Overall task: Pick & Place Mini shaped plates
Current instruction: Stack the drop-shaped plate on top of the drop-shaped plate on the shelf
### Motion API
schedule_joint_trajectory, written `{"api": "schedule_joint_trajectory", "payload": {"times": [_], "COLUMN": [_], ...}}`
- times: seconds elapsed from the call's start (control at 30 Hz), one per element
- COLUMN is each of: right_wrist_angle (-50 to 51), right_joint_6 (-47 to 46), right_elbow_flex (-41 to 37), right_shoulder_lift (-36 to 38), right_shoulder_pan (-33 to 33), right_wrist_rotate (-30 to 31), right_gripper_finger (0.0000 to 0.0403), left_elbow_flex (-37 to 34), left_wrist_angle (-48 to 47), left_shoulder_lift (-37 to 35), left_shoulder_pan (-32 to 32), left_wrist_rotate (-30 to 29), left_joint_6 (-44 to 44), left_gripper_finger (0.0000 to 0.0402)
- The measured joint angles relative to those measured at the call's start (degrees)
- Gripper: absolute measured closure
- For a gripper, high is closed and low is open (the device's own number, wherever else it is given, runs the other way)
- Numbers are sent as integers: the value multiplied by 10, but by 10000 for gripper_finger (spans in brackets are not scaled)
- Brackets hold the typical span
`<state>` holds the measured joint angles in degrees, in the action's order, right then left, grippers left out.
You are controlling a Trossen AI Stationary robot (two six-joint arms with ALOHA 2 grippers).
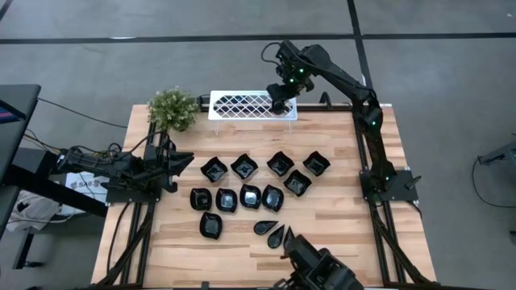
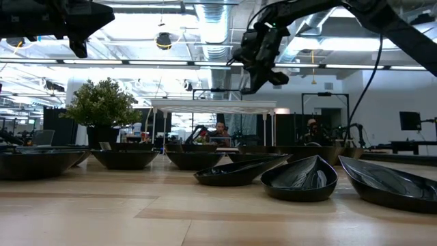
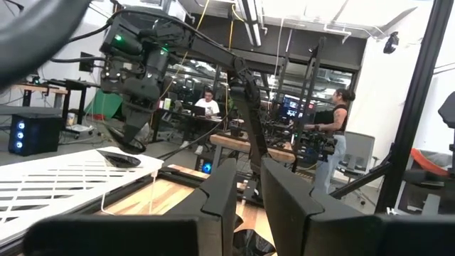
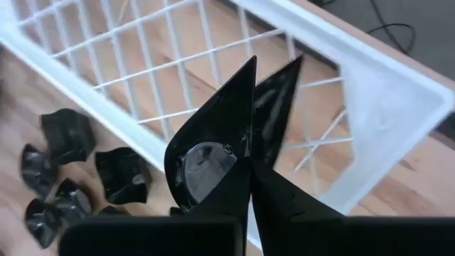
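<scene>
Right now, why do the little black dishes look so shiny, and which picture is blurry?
Low view: bright ceiling lights streak across the glossy black teardrop dish, and the near wooden tabletop is soft. Right wrist view: the white lattice rack and black wavy dishes look smeared. High view: even light, faint shadows.

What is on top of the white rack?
One small black plate lies on the white rack, near its end under the right gripper, which hangs just above it. From overhead that arm hides the plate.

Bright ceiling strip lights [image 2: 205,65] glare in the low view, leaving near plates [image 2: 298,179] soft-focused and silhouetted.
</scene>
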<state>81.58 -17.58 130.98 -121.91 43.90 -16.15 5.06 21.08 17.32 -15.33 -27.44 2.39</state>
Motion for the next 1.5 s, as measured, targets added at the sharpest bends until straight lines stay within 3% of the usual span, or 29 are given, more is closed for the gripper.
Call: {"api": "schedule_joint_trajectory", "payload": {"times": [1.13,1.3,1.5], "right_wrist_angle": [4,87,84], "right_joint_6": [22,59,90], "right_elbow_flex": [0,0,0], "right_shoulder_lift": [-1,32,118], "right_shoulder_pan": [-5,-11,-67], "right_wrist_rotate": [12,16,11], "right_gripper_finger": [353,365,389], "left_elbow_flex": [0,0,0], "left_wrist_angle": [0,0,0], "left_shoulder_lift": [0,0,0], "left_shoulder_pan": [0,0,0], "left_wrist_rotate": [0,0,0], "left_joint_6": [0,0,0], "left_gripper_finger": [334,334,334]}}
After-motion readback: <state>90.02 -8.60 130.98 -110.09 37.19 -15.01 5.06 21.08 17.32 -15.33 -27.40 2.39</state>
